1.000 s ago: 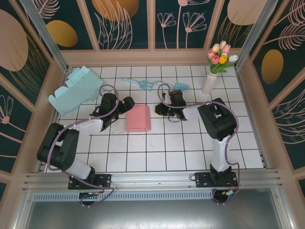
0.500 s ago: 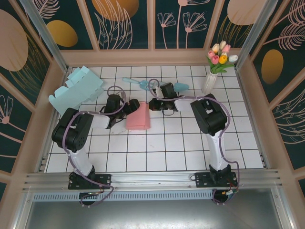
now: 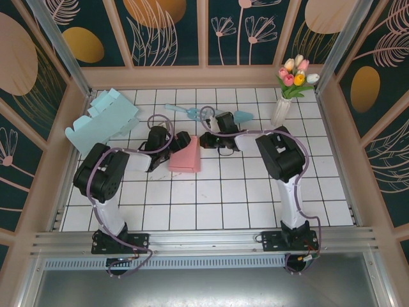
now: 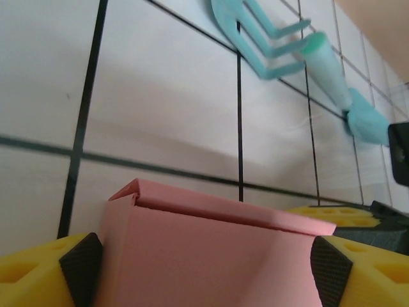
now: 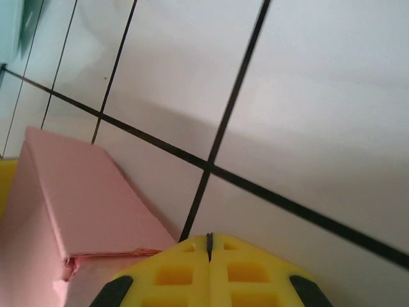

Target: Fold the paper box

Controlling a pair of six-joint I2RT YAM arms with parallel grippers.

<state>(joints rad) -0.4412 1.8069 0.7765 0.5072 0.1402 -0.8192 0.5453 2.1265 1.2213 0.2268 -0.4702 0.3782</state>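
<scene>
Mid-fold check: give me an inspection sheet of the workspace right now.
Surface: white tiled table, black grid lines.
Job's things: pink paper box, centre-left, looks tilted up.
Clutter: pale blue cardboard blank far left; teal rake, teal scoop, tulip vase along the far side.
Grippers: left gripper wide, pads against the box's two sides; right gripper shut, tips beside a box corner.
Cables: purple cables along both arms, looped at the wrists; none on the box.
Surroundings: floral wall panels; metal rail at near edge.
</scene>
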